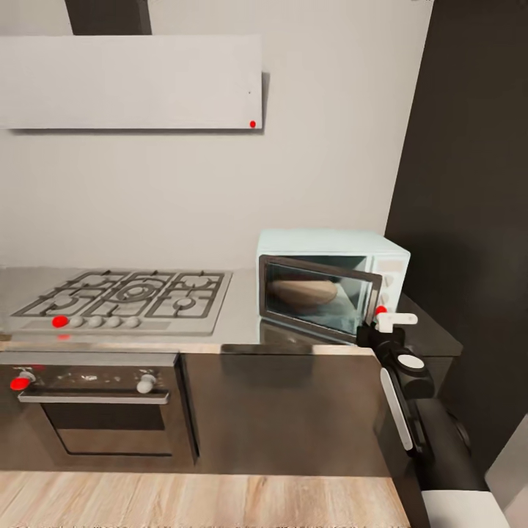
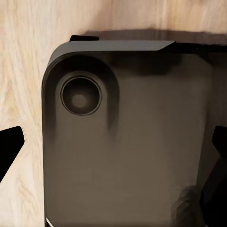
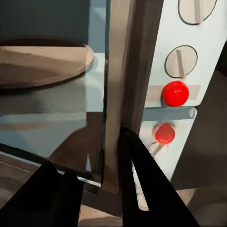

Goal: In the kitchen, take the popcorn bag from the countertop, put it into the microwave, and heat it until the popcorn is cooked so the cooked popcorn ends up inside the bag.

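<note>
The mint-blue microwave [image 1: 330,282] stands on the grey countertop [image 1: 240,317] at the right end, its dark glass door [image 1: 320,297] swung partly open. My right gripper [image 1: 383,323] is at the door's free edge; in the right wrist view its dark fingers [image 3: 142,189] close on either side of that door edge [image 3: 112,142]. Through the glass a tan turntable disc [image 3: 42,64] shows inside. Two white knobs [image 3: 180,61] and a red button [image 3: 175,93] sit beside the door. The popcorn bag is out of view. My left gripper [image 2: 113,151] is open, with nothing between its fingers.
A grey gas hob [image 1: 125,297] lies left of the microwave, with a black oven [image 1: 103,403] under it and a pale hood [image 1: 132,81] above. A tall black cabinet [image 1: 469,183] walls the right side. The left wrist view faces my dark base [image 2: 127,142] and the wood floor [image 2: 23,71].
</note>
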You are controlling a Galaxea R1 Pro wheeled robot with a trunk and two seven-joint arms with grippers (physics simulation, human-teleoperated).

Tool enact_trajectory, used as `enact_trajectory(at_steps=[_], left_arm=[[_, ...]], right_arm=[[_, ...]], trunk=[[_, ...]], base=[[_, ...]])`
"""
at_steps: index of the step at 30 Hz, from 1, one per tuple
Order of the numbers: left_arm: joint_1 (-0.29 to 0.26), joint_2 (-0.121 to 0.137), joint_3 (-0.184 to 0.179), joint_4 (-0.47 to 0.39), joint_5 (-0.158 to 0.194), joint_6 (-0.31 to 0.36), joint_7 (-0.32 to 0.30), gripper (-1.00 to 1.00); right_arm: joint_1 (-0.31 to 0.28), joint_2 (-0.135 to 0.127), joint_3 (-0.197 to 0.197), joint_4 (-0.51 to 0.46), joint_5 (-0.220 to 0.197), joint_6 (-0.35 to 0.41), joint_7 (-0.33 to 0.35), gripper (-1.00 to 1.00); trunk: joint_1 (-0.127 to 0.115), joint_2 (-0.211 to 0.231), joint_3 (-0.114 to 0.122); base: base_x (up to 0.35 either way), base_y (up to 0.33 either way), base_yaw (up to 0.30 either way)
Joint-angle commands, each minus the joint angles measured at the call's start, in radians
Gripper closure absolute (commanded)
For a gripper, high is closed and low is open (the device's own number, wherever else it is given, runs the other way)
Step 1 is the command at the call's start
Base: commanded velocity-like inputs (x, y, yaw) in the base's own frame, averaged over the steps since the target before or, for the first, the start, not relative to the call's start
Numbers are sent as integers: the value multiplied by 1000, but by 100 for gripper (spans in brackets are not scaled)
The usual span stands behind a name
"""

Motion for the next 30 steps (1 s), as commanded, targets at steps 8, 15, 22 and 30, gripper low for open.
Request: enact_trajectory(at_steps=[8,15,22,30], left_arm=[[0,0,1,0,3,-2,-1,-100],[0,0,1,0,3,-2,-1,-100],[0,0,1,0,3,-2,-1,-100],[0,0,1,0,3,-2,-1,-100]], right_arm=[[0,0,15,3,-25,4,-11,100],[0,0,14,3,-25,5,-11,100],[0,0,15,2,-25,7,-9,100],[0,0,17,1,-27,13,-4,-100]], trunk=[[0,0,-1],[0,0,-1],[0,0,-1],[0,0,-1]], base=[[-102,59,0],[-74,1,0],[-9,0,0],[0,0,0]])
